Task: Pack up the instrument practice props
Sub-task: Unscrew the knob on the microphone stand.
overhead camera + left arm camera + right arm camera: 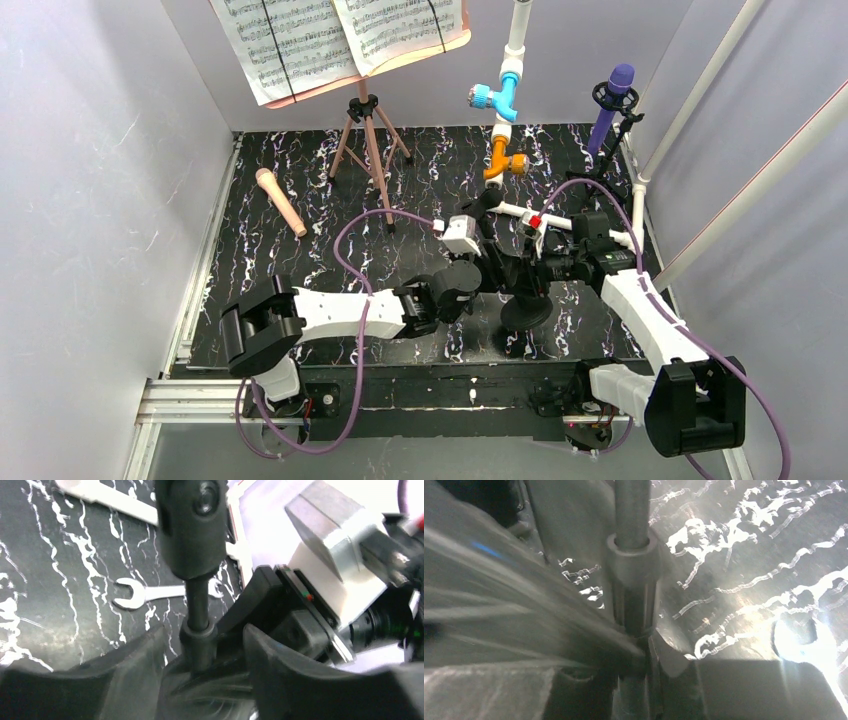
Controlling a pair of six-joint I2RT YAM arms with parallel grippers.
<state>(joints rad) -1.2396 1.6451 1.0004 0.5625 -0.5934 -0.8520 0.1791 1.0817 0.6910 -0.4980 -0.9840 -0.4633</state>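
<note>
The black table (260, 275), streaked with white marble veins, carries a black microphone holder (525, 312) near its middle, a thin round post with a thicker collar rising from a disc-shaped foot. Every place below is given from it. Far behind it and to the left stands the salmon-pink perforated music rest (452, 44) on spread tripod legs, with white music sheets (300, 40) printed with staves lying open on it. Straight behind it rises the smooth white pipe (512, 70) with one blue and one orange valve. Both arms meet at the holder. The left gripper (202, 634) straddles the post, its matte black fingers (135, 670) spread a little, with a slim gap on each side of the collar (no contact shows). The right gripper (649, 652) pinches the post below the collar, and its fingers (734, 685) are pressed in on it, though that view is blurred. Behind and to the right, a purple toy microphone (620, 85) sits upright in a second black holder (612, 100). Well to the left, a peach toy microphone (281, 201) lies flat. A silver open-ended wrench (150, 592) lies flat near the post.
</note>
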